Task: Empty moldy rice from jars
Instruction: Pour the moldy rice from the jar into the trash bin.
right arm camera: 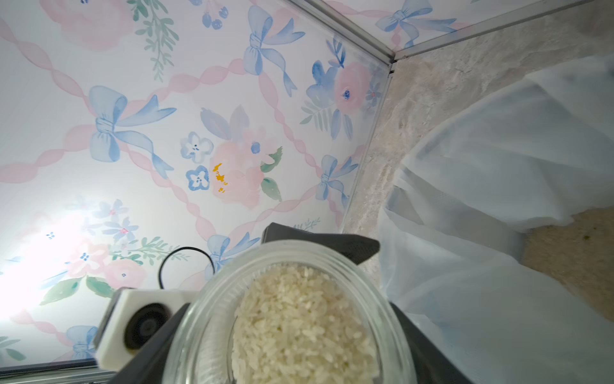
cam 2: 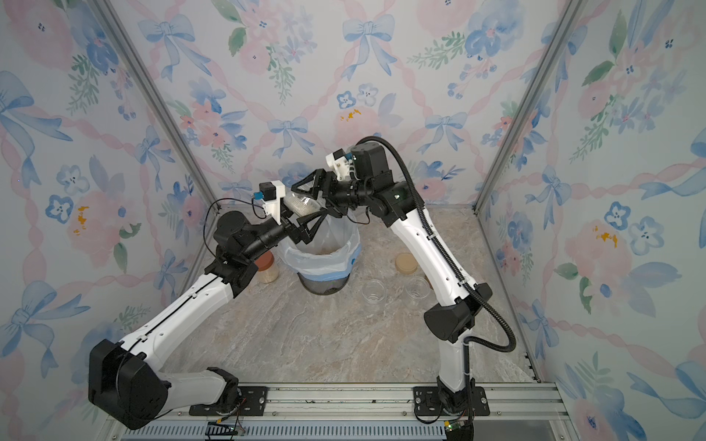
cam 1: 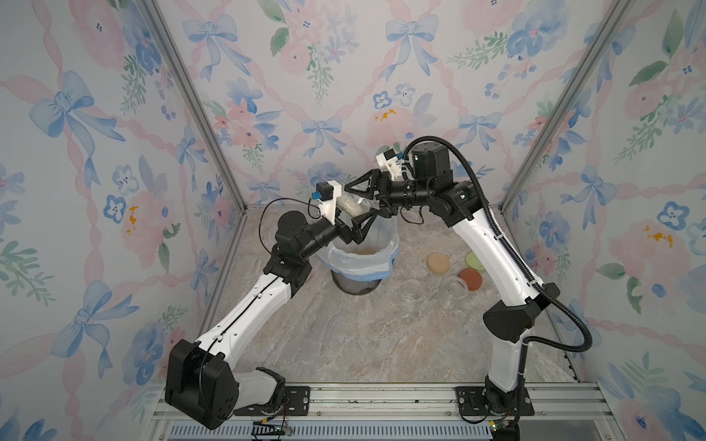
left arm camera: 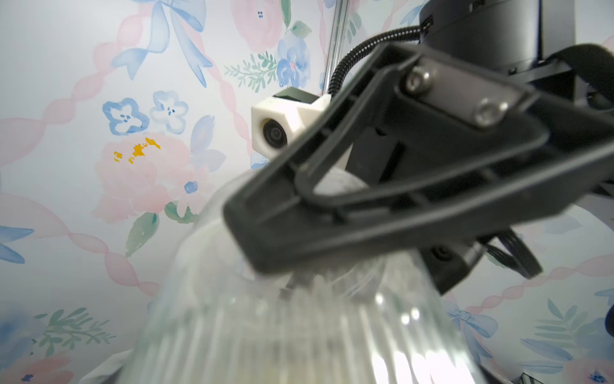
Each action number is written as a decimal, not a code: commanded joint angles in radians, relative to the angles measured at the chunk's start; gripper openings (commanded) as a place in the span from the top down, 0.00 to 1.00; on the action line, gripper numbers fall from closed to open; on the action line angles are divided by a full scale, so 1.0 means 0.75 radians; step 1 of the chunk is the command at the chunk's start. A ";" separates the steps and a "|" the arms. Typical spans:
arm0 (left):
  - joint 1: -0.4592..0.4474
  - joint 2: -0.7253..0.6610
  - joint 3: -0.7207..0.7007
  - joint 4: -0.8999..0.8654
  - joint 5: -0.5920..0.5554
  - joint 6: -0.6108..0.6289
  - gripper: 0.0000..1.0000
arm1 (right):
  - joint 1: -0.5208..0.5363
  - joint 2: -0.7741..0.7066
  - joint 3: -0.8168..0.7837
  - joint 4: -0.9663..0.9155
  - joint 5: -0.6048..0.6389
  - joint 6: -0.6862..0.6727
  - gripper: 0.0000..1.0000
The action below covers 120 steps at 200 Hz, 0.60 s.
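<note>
- The marble-look tabletop (cam 1: 344, 343) carries everything, and the action sits mid-table.
- The dark mesh bin (cam 1: 355, 287) stands in the centre. Its white liner (cam 1: 382, 236) is folded over the rim, likely so that spilled grains stay inside.
- The right gripper (cam 1: 357, 198) reaches in over the bin, fingers clamped on the open jar (cam 1: 350, 206), probably for a tip-out.
- The left gripper (cam 1: 365, 227) hangs just below that jar with fingers spread apart, gripping nothing (it looks like a handover pose).
- The open jar lies tilted above the bin mouth, so that anything falling should land in the liner.
- A closed jar (cam 2: 268, 269), full and rust-lidded, waits beside the bin, behind the left arm.
- Two empty jars (cam 1: 412, 292) (cam 1: 454, 287) stand parked clear on the bin's other side.
- Three loose lids lie behind them: beige (cam 1: 438, 263), green (cam 1: 475, 261), rust-red (cam 1: 470, 278).
- The moldy rice (right arm camera: 299, 325) fills the held jar, and more lies in the liner (right arm camera: 578, 252).
</note>
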<state>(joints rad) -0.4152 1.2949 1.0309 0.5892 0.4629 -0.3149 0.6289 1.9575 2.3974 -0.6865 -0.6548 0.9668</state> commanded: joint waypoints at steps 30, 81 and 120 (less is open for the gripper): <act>0.006 0.004 -0.121 0.515 -0.073 -0.181 0.02 | -0.011 -0.067 -0.138 0.297 -0.124 0.200 1.00; -0.009 -0.021 -0.182 0.574 -0.128 -0.204 0.02 | -0.035 -0.111 -0.280 0.456 -0.153 0.313 1.00; -0.008 0.000 -0.190 0.575 -0.153 -0.218 0.21 | -0.022 -0.107 -0.292 0.476 -0.161 0.329 1.00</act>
<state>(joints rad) -0.4122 1.2980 0.8928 0.9539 0.3458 -0.4595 0.6163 1.9186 2.1868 -0.4282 -0.7677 1.1831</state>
